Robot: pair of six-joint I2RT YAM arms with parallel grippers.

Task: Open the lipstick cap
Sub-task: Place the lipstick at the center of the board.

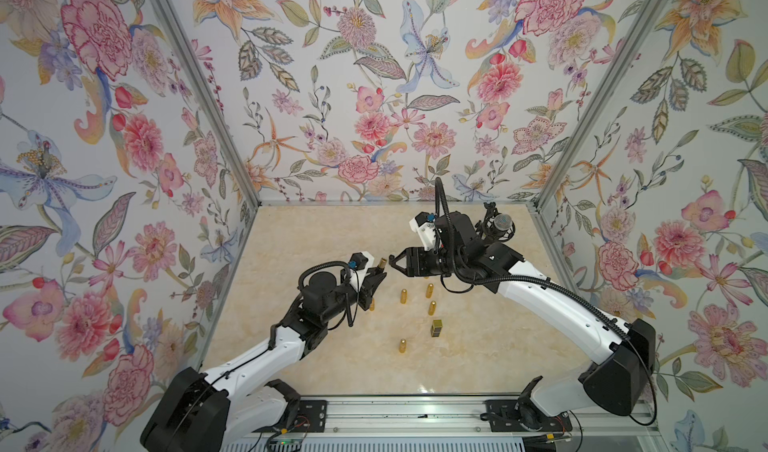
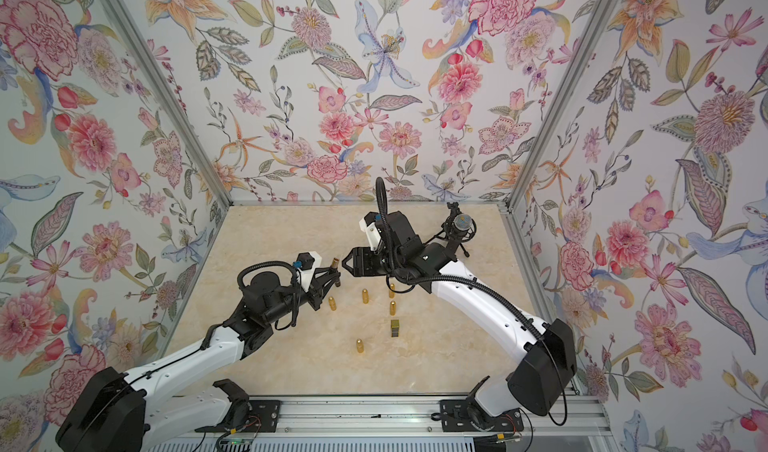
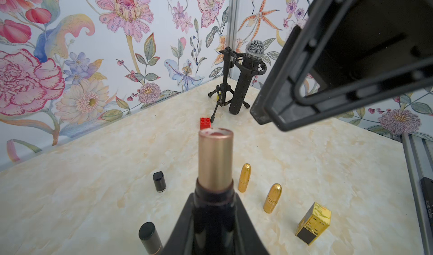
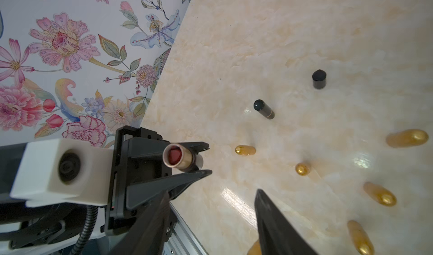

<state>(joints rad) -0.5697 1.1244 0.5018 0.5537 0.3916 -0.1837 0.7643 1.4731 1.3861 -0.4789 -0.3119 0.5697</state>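
Observation:
My left gripper [image 1: 379,270] is shut on the black base of a lipstick [image 3: 215,157] and holds it above the table. The lipstick's rose-gold tube sticks out bare, with red showing in its open end [image 4: 174,159]. My right gripper [image 1: 392,261] faces that end from a short gap away. It is open, and nothing sits between its fingers [image 4: 269,218]. A short black cap [image 3: 159,182] with a slanted top stands alone on the table beyond the left gripper; the right wrist view shows the cap [image 4: 319,79] too. Both top views hide it.
Several gold bullet-shaped lipsticks [image 1: 403,296] stand on the marble table under and between the arms. A square gold lipstick [image 1: 436,328] stands nearer the front. A taller black lipstick [image 3: 150,239] stands close to the left gripper. A microphone on a tripod [image 1: 500,223] and a red brick [image 3: 205,123] are at the back right.

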